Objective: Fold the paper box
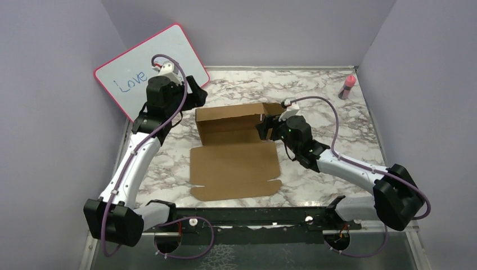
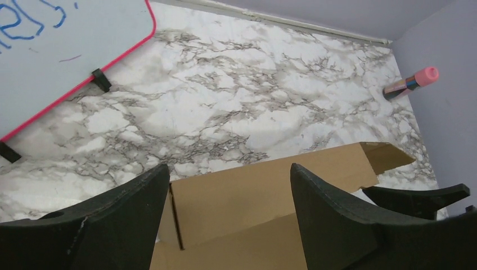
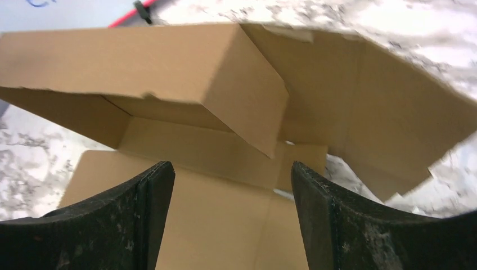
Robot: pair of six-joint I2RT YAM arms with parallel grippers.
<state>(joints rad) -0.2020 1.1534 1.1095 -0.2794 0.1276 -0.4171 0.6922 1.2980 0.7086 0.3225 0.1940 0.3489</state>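
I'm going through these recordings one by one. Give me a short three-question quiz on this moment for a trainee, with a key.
1. True or false: the left pincer and the right pincer are both clamped shut on the paper box.
2. What stands near the right wall at the far end of the table? A: a pink-capped marker. B: a blue cup. C: a pair of scissors.
3. Which word is written on the whiteboard?

Key:
1. False. Both stand open and grip nothing.
2. A.
3. Love.
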